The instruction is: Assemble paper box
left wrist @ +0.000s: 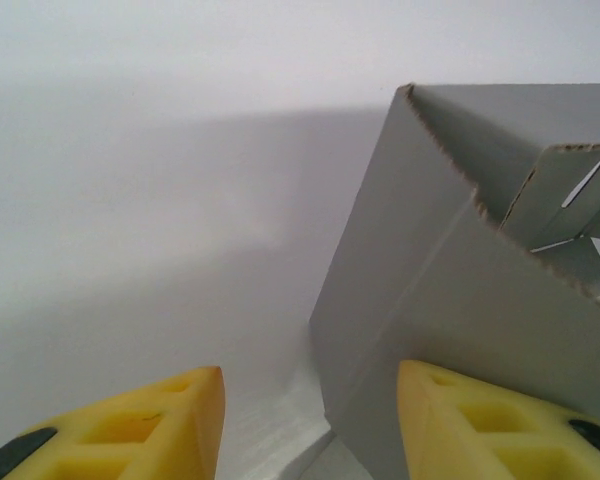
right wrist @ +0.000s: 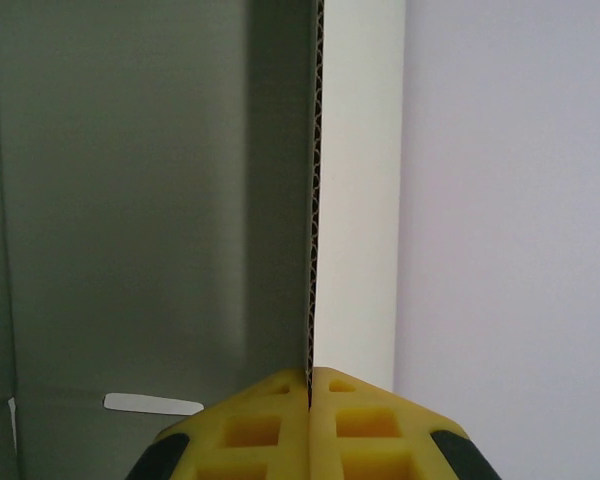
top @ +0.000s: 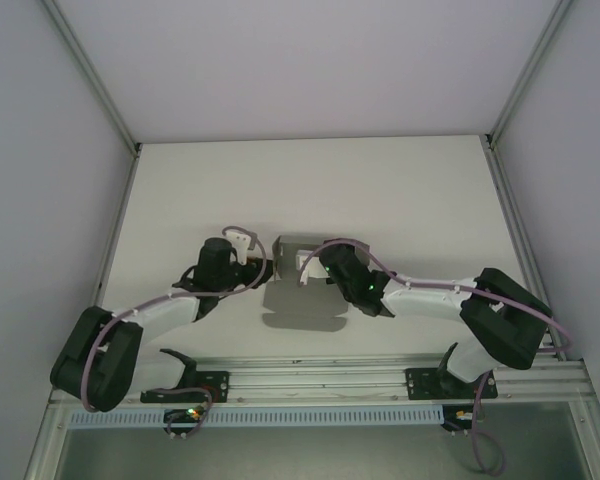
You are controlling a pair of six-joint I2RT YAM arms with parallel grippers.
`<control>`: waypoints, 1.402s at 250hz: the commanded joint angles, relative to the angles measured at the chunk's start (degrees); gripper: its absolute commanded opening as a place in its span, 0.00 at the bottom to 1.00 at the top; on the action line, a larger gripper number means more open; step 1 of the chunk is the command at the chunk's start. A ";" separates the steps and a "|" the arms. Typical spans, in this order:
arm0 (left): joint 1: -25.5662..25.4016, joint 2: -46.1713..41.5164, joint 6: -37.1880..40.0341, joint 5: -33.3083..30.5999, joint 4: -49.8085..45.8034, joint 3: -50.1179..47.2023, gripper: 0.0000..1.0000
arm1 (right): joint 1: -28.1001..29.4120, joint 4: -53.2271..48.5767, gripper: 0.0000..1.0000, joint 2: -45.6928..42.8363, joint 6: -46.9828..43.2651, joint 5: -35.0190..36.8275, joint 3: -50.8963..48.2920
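paper box point(right wrist: 130, 200): matte grey corrugated card | fingers point(left wrist: 480, 425): yellow foam-like pads

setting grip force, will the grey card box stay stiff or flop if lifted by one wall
Probably fairly stiff: the paper box shows a corrugated edge standing straight above the right gripper pinching it. Likely light, being thin hollow card. The slotted flap looks loose, so may swing when pushed.

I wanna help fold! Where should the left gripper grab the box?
Likely the box by its upright wall, from the left: thin card, its free edge sits beyond the right-hand finger of the open left gripper. The right gripper pinches another wall.
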 commanded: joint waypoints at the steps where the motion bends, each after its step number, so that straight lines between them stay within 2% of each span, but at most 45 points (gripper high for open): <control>1: -0.39 2.70 4.40 -0.25 5.46 1.22 0.49 | 1.08 7.49 0.00 -1.36 -4.29 1.07 -1.44; 45: -0.87 8.02 6.71 4.42 10.49 2.50 0.55 | 1.47 13.56 0.00 1.25 -9.18 4.37 -1.86; 78: -1.25 10.27 6.42 3.79 12.30 2.88 0.56 | 1.94 13.77 0.00 1.48 -9.25 4.50 -2.87; 90: -1.56 10.72 6.59 3.89 12.64 3.05 0.63 | 2.18 12.49 0.00 1.41 -7.94 4.73 -3.02; 124: -2.83 10.67 8.34 3.51 12.29 2.74 0.70 | 2.89 12.03 0.00 1.52 -6.02 5.60 -4.81; 152: -3.64 8.85 8.27 1.43 8.65 2.11 0.72 | 4.31 12.58 0.00 1.14 -5.53 7.66 -7.28; 188: -4.58 4.01 9.23 2.45 2.64 0.79 0.73 | 4.79 13.31 0.00 0.17 -5.19 10.21 -8.54; 234: -4.75 -3.70 7.80 -1.08 4.58 -3.06 0.72 | 4.19 15.08 0.00 -1.92 -5.73 8.79 -7.18; 267: -4.77 -5.86 8.82 -3.25 3.85 -3.03 0.69 | 3.64 18.81 0.00 -1.35 -8.10 8.25 -6.57; 319: -4.71 -0.32 10.18 -3.52 8.26 -1.30 0.69 | 3.29 16.91 0.00 -0.40 -6.01 6.65 -4.82; 351: -4.73 4.21 10.91 -4.32 13.17 -0.33 0.81 | 3.44 15.84 0.00 0.35 -5.99 6.89 -4.93</control>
